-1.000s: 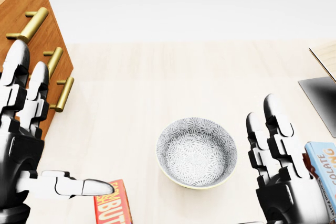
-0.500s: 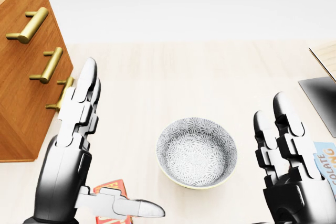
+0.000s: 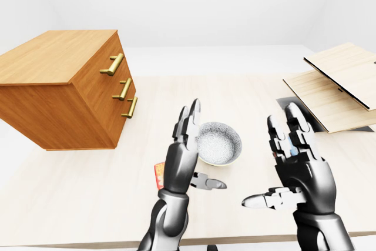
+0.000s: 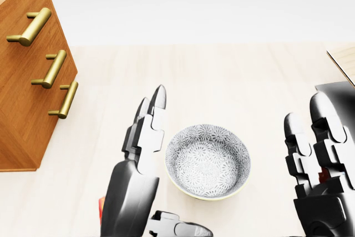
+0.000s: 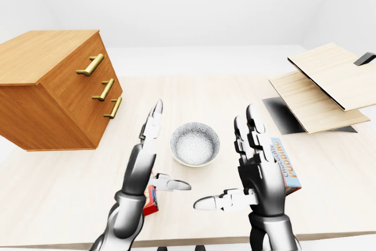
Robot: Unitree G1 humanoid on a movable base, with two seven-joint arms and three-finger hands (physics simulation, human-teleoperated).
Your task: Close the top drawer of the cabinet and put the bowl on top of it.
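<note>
Left hand point(image 4: 136, 178) slid beside one bowl point(image 4: 208, 162) (fingers point(image 4: 155, 116) wide, like right hand point(image 4: 324, 184)); three handles point(image 4: 55, 68).

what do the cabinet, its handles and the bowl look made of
The cabinet looks like matte wood, with visible grain. Its handles seem brass-like metal, from the golden sheen. The bowl is probably glazed ceramic: grey-white floral pattern, cream rim.

Left robot hand point(image 4: 137, 173): now away from the cabinet point(image 4: 22, 101) handles, just left of the bowl point(image 4: 208, 162), fingers spread. Right robot hand point(image 4: 319, 162): slightly further right.
</note>
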